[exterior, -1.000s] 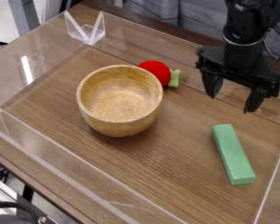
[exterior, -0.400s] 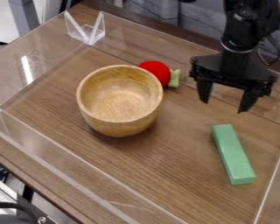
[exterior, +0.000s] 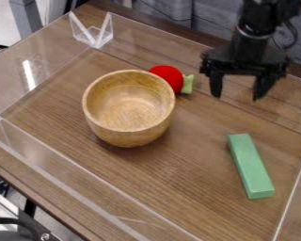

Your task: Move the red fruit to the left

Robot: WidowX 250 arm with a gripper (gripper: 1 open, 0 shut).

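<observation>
The red fruit (exterior: 168, 76) is a small matte red ball with a pale green end, lying on the wooden table just behind the right rim of the wooden bowl (exterior: 129, 106). My black gripper (exterior: 240, 88) hangs to the right of the fruit, pointing almost straight down. Its fingers (exterior: 217, 83) stand wide apart with nothing between them, and there is a gap between the nearest finger and the fruit.
A flat green rectangular block (exterior: 250, 165) lies at the front right. Clear plastic walls (exterior: 91, 31) ring the wooden table (exterior: 78, 179). The bowl stands in front of the fruit and to its left.
The gripper has shifted left and farther back toward the fruit, and its wrist has rolled so the fingers now line up more squarely. Fruit, bowl and block have stayed put.
</observation>
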